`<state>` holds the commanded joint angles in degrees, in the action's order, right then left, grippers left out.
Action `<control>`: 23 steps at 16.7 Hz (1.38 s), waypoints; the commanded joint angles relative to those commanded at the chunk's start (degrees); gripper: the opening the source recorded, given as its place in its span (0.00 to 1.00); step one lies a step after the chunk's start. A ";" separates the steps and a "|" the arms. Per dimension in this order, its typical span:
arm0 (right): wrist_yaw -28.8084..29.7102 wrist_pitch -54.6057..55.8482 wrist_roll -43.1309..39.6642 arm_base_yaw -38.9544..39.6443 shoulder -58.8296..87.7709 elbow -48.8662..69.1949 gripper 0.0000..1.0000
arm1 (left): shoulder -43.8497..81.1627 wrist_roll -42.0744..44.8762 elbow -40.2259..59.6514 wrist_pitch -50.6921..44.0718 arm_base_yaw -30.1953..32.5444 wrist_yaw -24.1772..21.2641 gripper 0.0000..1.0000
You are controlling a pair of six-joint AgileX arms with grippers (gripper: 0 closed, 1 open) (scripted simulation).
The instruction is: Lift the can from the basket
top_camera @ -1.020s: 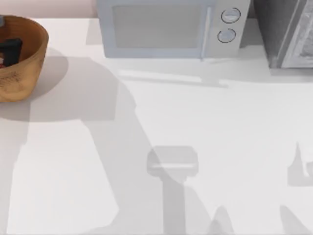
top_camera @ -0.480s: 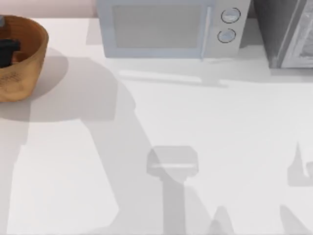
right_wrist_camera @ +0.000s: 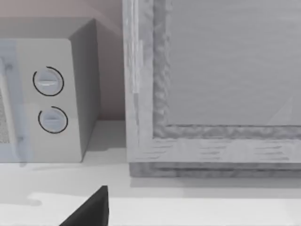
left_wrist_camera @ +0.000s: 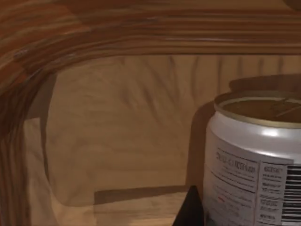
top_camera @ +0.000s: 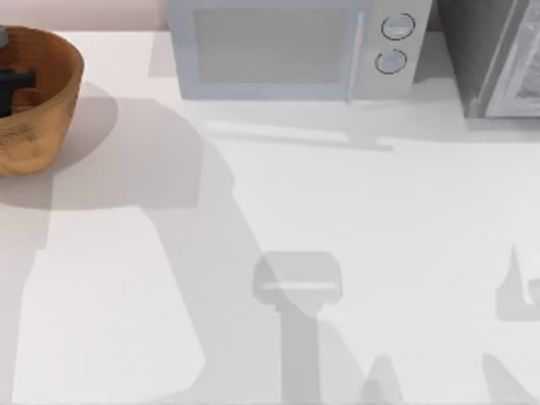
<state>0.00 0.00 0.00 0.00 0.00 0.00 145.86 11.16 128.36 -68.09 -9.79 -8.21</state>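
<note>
At the tabletop's far left corner, our left gripper [top_camera: 10,84] is reaching down inside the basket [top_camera: 51,93]. The can [left_wrist_camera: 256,155] is standing upright on the basket floor, close beside a dark fingertip [left_wrist_camera: 190,209] in the left wrist view. We cannot tell whether the fingers are open or closed. We are judging that the grip should sit squarely on the can's sides below its rim, then rise straight up, clear of the basket wall. Further right, a microwave [top_camera: 295,51] is standing along the far edge.
</note>
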 joint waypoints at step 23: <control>0.00 0.00 0.00 0.00 0.00 0.00 1.00 | -67.34 -5.69 -58.14 29.00 4.21 3.36 0.00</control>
<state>0.00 0.00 0.00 0.00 0.00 0.00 78.52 5.46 70.23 -39.10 -5.58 -4.84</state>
